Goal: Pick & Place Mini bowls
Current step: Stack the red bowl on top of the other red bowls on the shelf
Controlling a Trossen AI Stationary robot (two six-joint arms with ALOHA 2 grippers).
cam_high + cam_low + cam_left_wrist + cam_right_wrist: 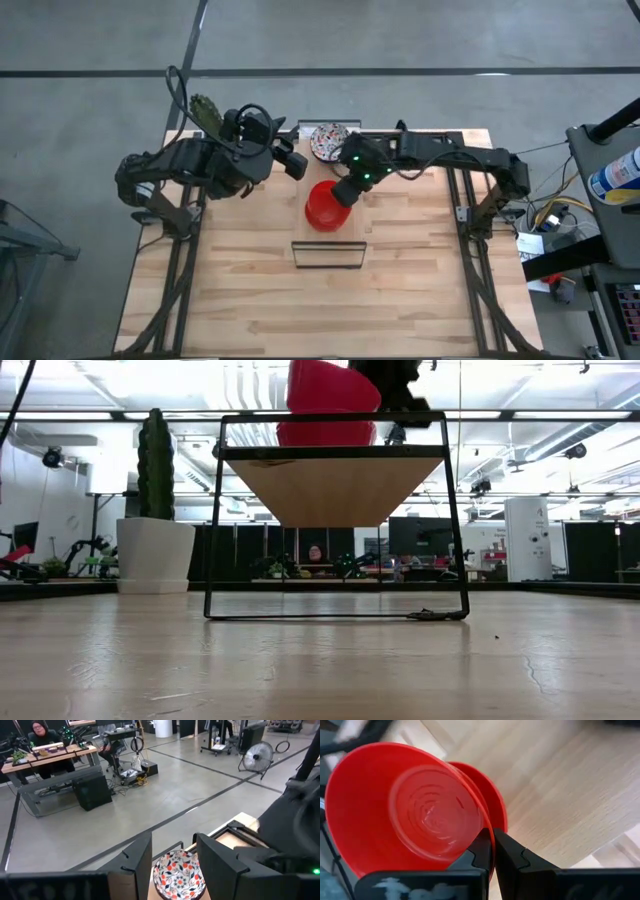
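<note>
In the high view the right gripper (343, 192) sat just above the centre of the frame, its fingers pinched shut on the rim of a red bowl (324, 205) that hung over the wooden shelf of a black wire rack (328, 255). The right wrist view showed this closely: the two dark fingers (482, 851) met on the lower edge of the tilted red bowl (405, 810), one inside and one outside the wall, and a second red bowl (492, 805) lay directly behind it, only its rim showing. In the low view the held bowl (330, 388) appeared at the top centre, tipped above the second red bowl (325, 432), which rested on the rack's shelf (330, 485). The left gripper (292, 160) hovered left of centre in the upper half of the high view, its fingers partly open. Between those fingers (140, 857), in the left wrist view, a white bowl with a red and dark pattern (179, 874) lay at the bottom centre; the high view placed this patterned bowl (328, 140) at the table's far edge, just above the right gripper. A cactus in a white pot (155, 530) stood at the left of the low view.
</note>
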